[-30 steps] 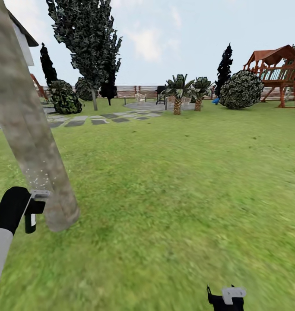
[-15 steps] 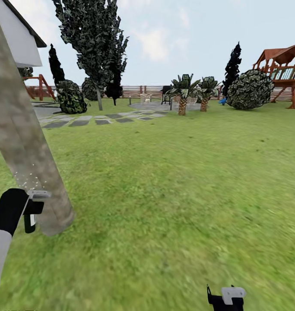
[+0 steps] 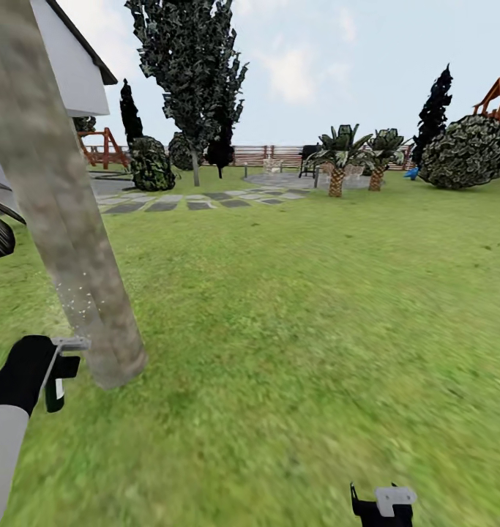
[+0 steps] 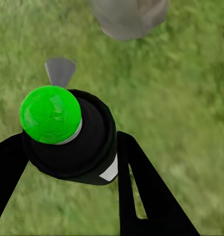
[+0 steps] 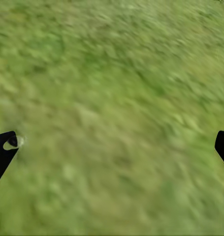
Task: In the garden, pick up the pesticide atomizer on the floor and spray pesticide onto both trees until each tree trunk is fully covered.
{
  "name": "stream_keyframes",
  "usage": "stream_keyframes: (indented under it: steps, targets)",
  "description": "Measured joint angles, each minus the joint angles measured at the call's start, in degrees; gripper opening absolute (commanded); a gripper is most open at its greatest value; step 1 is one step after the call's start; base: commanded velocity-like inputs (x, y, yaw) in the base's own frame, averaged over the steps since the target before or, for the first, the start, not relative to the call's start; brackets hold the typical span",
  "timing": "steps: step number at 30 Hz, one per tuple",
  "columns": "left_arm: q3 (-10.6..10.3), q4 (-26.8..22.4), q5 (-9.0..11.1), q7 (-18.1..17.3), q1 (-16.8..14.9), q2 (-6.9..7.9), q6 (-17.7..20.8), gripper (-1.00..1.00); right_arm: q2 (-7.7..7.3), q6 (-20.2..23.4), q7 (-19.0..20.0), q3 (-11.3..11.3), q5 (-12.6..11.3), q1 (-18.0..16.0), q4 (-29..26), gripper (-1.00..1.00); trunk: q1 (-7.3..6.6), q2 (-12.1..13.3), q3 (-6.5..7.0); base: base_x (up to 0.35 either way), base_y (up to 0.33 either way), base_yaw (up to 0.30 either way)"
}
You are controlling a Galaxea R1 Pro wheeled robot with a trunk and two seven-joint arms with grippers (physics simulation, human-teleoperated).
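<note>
My left gripper (image 3: 56, 372) is shut on the pesticide atomizer (image 3: 53, 380), a black canister with a green round top (image 4: 50, 114) and a grey nozzle (image 4: 60, 70). It is held low beside the base of a thick pale mottled tree trunk (image 3: 66, 219) at the left. Fine white spray specks (image 3: 77, 300) dot the trunk just above the nozzle. The trunk's foot (image 4: 129, 17) meets the grass ahead of the canister. A second tall leafy tree (image 3: 195, 66) stands far back on the lawn. My right gripper (image 3: 383, 505) hangs open over bare grass, fingertips (image 5: 3, 147) wide apart.
The green lawn (image 3: 315, 307) stretches ahead and right. Grey stepping stones (image 3: 198, 201), dark cypresses (image 3: 434, 102), short palms (image 3: 337, 157), round bushes (image 3: 469, 150), a slat fence (image 3: 271, 154) and a white house wall (image 3: 77, 80) lie beyond.
The whole scene has slid to the right, so the camera has turned left. My left gripper still holds the atomizer at the trunk's base with spray specks on the bark. The right gripper is unchanged.
</note>
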Motion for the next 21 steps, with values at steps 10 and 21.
stream_keyframes:
  steps: [10, 21]
  targets:
    - [0.31, 1.15, -0.93, 0.19, 0.00, -1.09, -4.77, -1.00, -0.09, 0.00, -0.07, -0.01, 0.00, 0.00, 0.00, 1.00, 0.00, 0.00, 0.00, 0.262, -0.156, 0.002]
    - [0.61, 2.18, -0.56, 0.28, 0.02, -1.86, -4.99, -1.00, 0.00, 0.00, -0.06, -0.01, -0.06, 0.00, 0.00, 1.00, 0.00, 0.00, 0.00, 0.289, -0.131, 0.000]
